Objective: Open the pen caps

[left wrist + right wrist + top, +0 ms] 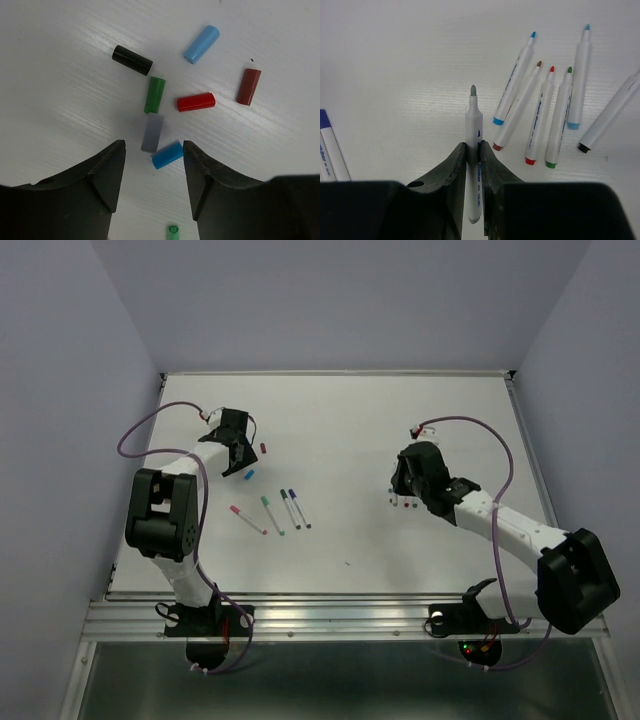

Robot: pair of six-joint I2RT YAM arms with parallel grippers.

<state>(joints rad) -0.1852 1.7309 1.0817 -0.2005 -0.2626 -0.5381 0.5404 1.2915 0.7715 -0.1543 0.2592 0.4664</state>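
Clearly, the work is divided between the two arms. The right hand [474, 150] is clenched on the grey pen [473, 117]. It grips the white barrel low, so the bare grey tip points away and stays free of the jaws. Near it, to the right, six open pens [541, 117] lie in a loose row on the table [395, 60] with their tips uncovered. I think this is the place for the finished ones, and the grey pen should join them. Two capped pens [327, 145], one with a purple cap, lie at the left edge of this view.

The left hand [153, 146] is released: its jaws stand apart above the table and grasp nothing. Under it the caps [196, 101] are gathered in one group, apart from the open pens, probably so that the two kinds do not mix. They are black, light blue, green, red, dark red, grey and blue, with one more green near the bottom edge. The grey cap [152, 132] lies just below the gap between the jaws, beside the blue one, and its colour fits the grey pen.

From above, four pens [272, 514] lie in the middle of the table, between the arms and apart from both hands. They seem to wear their caps, so I judge the task more than half done. The next move is probably to lay down the grey pen and then fetch one of these.
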